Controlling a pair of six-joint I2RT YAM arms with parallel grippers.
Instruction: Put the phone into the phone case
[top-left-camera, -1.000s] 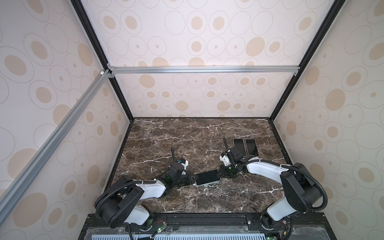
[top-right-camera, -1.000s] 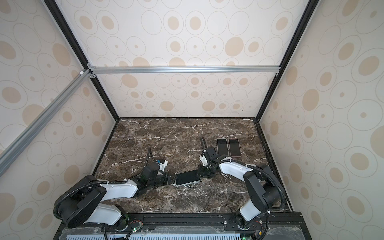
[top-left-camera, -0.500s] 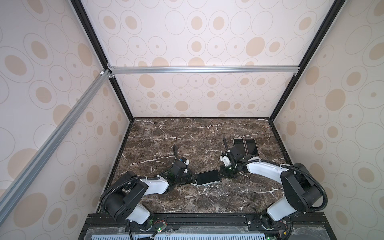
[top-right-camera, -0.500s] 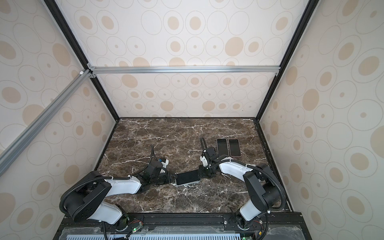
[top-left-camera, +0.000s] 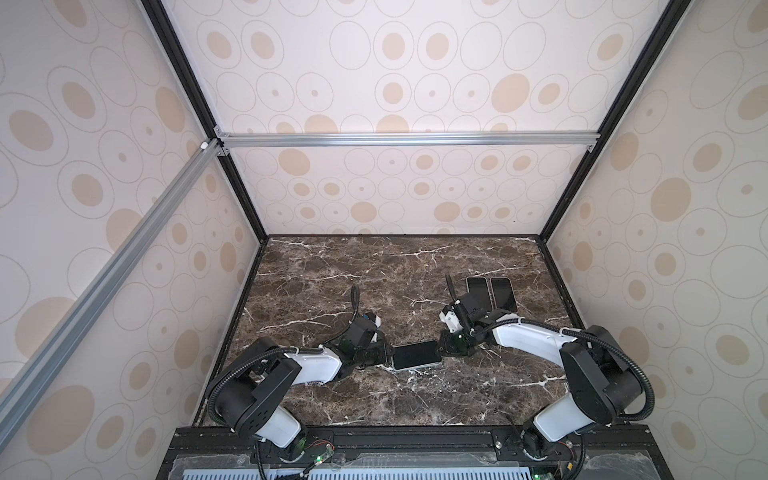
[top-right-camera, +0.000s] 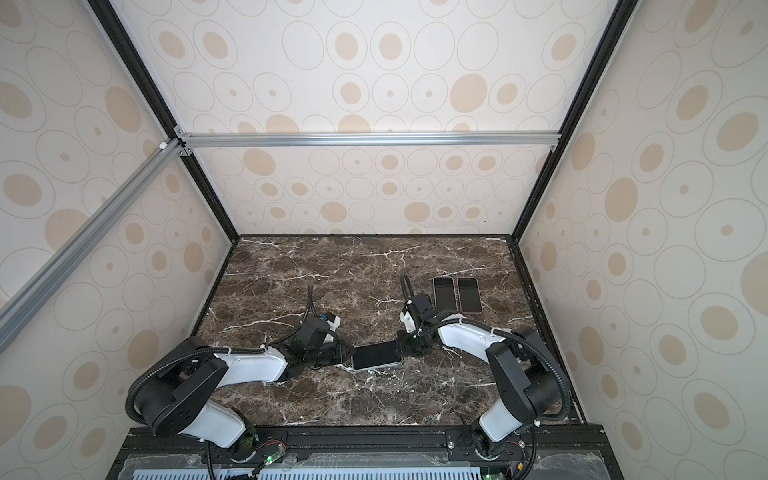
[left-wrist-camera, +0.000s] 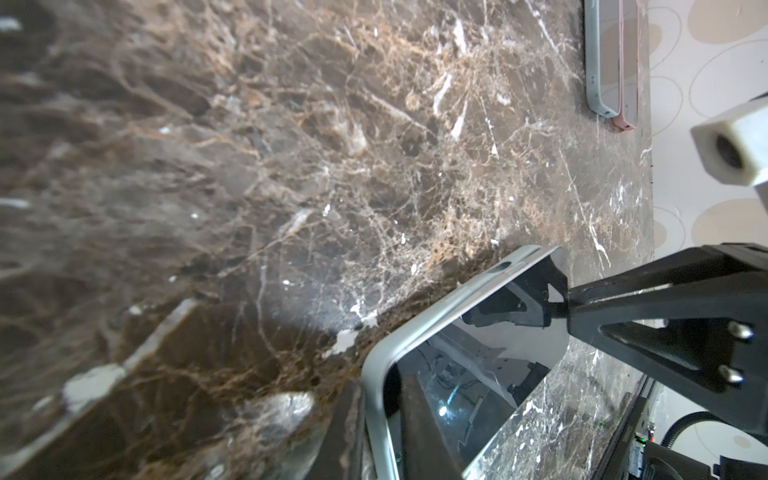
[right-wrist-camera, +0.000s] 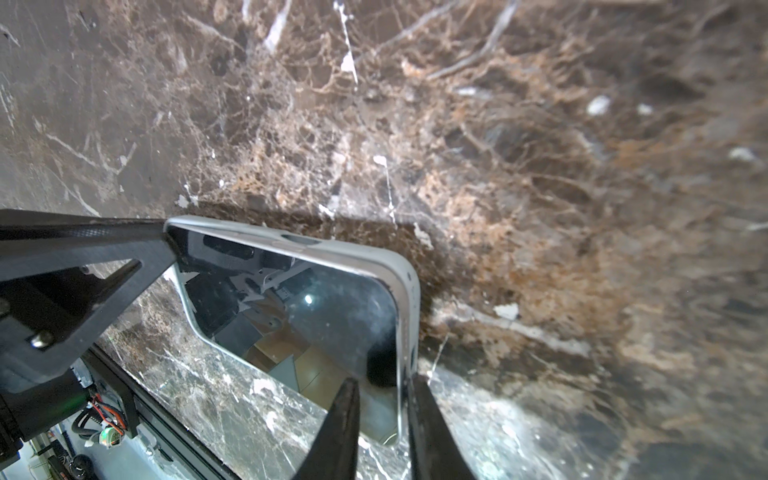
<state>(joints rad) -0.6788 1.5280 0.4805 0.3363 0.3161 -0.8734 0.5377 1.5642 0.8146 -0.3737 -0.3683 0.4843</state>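
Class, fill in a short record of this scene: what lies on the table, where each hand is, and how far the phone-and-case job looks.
surface: marble tabletop, brown with white veins
main item: phone, screen up, sitting in a pale phone case, mid-table
left hand: at the phone's near end; grip unclear
right hand: fingers pinch the phone's opposite end
other items: two spare phones, side by side, far right, untouched
seating: cannot tell whether the phone is fully pressed in
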